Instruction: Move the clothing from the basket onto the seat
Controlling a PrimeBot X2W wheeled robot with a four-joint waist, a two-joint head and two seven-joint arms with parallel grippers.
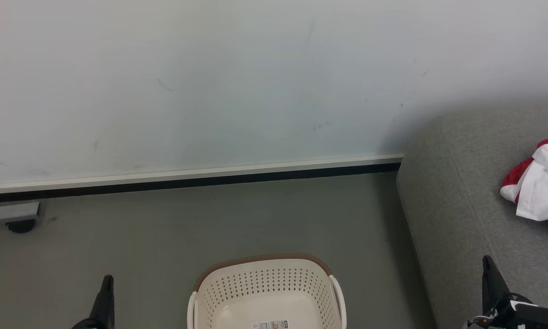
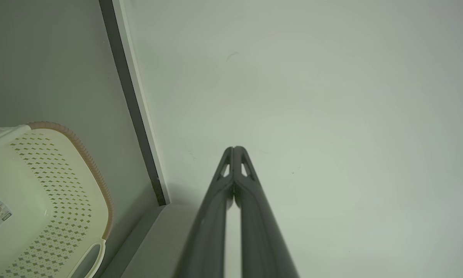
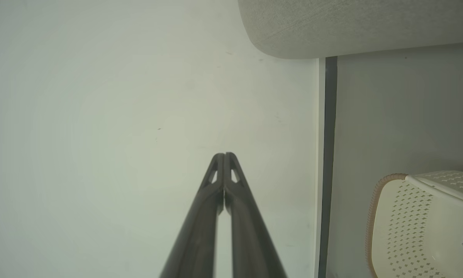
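Red and white soft fabric clothing (image 1: 541,183) lies crumpled on the large grey woven seat (image 1: 456,196), at the far right of the head view; part of it runs out of the picture, so I cannot tell if it hangs over an edge. The oval cream-white plastic basket (image 1: 264,279) with perforated sides and brown rim stands on the grey-green floor (image 1: 164,228) beside the seat, and the visible part of its bottom has a small label sticker (image 1: 270,325) and no cloth. The left gripper (image 2: 234,149) is closed tip to tip with nothing between its 2 dark fingers, and the right gripper (image 3: 224,155) is the same, closed and empty.

In my judgement the task looks nearly finished. The 1st risk is a wrong conclusion: the near end of the basket is cut off in each view, so a small garment could lie there unseen. The 2nd risk is that the right gripper, now raised above the level of the seat, catches the cloth in a low sideways move and drags it to the floor. The 3rd is that an arm going down bumps the basket, which looks light, and pushes it away
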